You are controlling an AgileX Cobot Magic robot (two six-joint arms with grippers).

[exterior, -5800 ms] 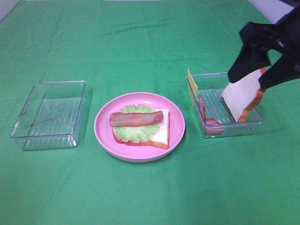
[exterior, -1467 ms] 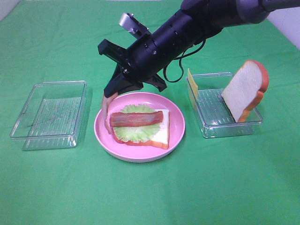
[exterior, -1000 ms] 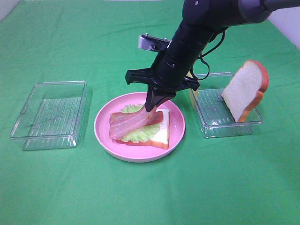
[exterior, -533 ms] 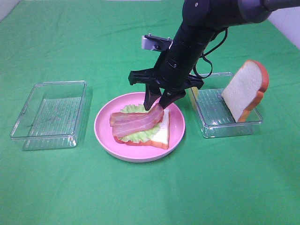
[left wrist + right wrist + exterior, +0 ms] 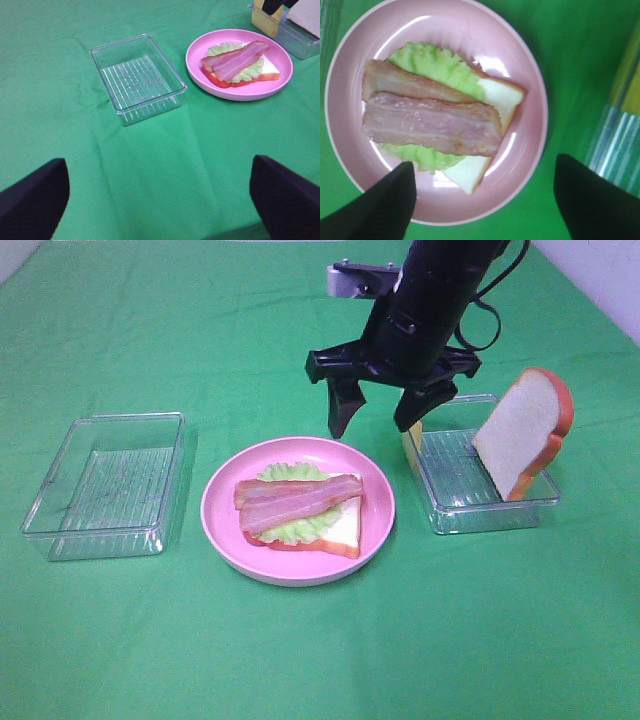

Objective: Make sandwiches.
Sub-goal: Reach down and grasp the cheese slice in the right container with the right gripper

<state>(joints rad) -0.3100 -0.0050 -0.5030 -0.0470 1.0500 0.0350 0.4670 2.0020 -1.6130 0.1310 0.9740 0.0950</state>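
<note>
1. right gripper [image 5: 373,428] hangs wide and empty, with the half-built sandwich [image 5: 300,512] just below it on the pink plate [image 5: 375,530].
2. left gripper [image 5: 160,210] is wide too, holding nothing.
3. likely next is the cheese slice [image 5: 414,432], still some way from the right gripper: pinch its thin edge squarely and lift clear of the tray [image 5: 500,515] wall.

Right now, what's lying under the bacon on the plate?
Under the bacon shows ruffled lettuce, and under that a bread slice. Between those layers a red slice's edge shows.
</note>
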